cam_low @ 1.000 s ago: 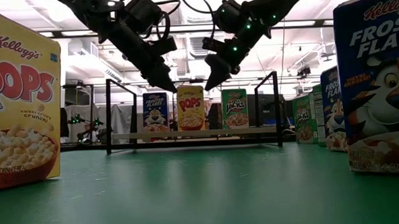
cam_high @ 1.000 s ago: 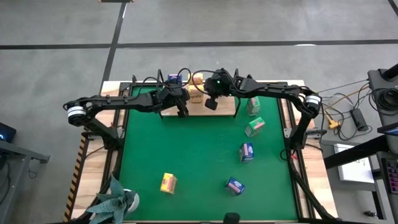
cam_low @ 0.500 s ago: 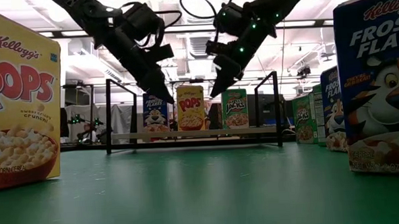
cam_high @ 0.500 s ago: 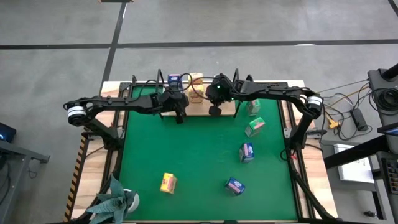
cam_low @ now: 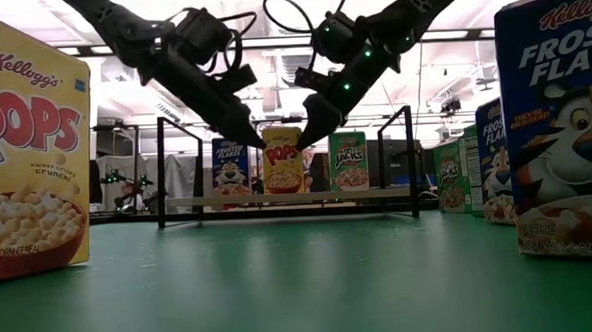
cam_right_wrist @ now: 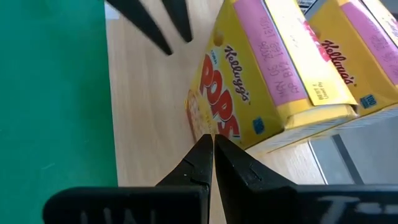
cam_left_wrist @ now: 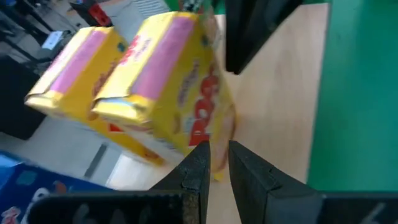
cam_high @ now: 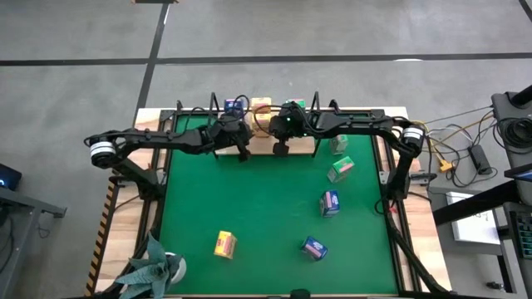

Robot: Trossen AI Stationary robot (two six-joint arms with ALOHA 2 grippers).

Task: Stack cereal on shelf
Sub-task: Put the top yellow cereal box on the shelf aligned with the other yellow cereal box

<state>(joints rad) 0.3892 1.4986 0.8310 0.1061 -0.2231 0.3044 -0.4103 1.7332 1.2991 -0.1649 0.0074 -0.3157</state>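
Far left of the mat [cam_high: 266, 208], near the front: one yellow box [cam_high: 224, 244], lying loose, well apart from everything. Up at the back, left gripper [cam_low: 247, 138] down over the shelf [cam_low: 287, 198], fingers nearly pinched together with only a thin slit between them, gripping nothing, tips right at the front edge of the Pops box [cam_low: 283, 161]. Standing on the board in a row: blue box [cam_low: 231, 168], Pops box, green box [cam_low: 348, 161]; behind the Pops box, a second yellow one [cam_left_wrist: 62, 93], seen from the wrist. Right gripper [cam_low: 311, 131] mirroring from the other side, fingers clamped shut and empty, tips against the same Pops box. Further right on the mat: two green boxes [cam_high: 339, 158] near the shelf's end, then two blue boxes [cam_high: 322, 224] toward the front, all waiting. Risk from here, as a judgement: closed tips pressing from both sides on a light, upright carton could easily tip it backward into the yellow one behind, or skew it into the blue or green neighbour and topple the row.
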